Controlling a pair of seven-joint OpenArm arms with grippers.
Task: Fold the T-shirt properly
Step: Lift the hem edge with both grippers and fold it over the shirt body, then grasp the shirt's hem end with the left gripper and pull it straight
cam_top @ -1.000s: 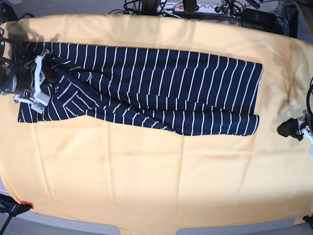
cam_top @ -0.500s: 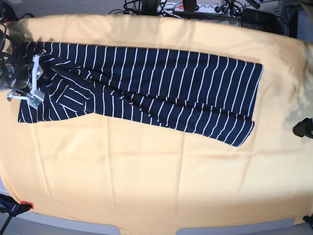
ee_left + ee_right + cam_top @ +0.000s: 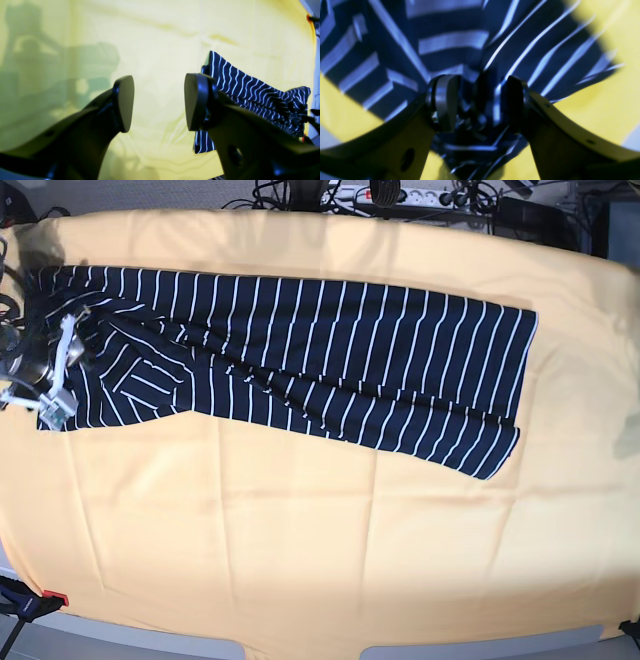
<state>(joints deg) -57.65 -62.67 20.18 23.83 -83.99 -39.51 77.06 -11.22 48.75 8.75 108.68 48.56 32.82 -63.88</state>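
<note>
The dark navy T-shirt (image 3: 330, 360) with thin white stripes lies folded into a long band across the back of the table, its right end slanting toward the front. My right gripper (image 3: 58, 372) is at the shirt's left end. In the right wrist view the right gripper (image 3: 480, 102) is open, its jaws wide apart with a bunched fold of the T-shirt (image 3: 450, 45) between them. My left gripper (image 3: 158, 102) is open and empty over bare yellow cloth, with the T-shirt (image 3: 250, 87) behind its right finger. The left arm is out of the base view.
A yellow-orange cloth (image 3: 320, 540) covers the whole table. Cables and a power strip (image 3: 380, 195) lie beyond the back edge. A red-tipped clamp (image 3: 50, 598) sits at the front left corner.
The left gripper has gone out of the base view to the right. The shirt's right front corner shifted and now slants. The right gripper moved left and slightly toward the front.
</note>
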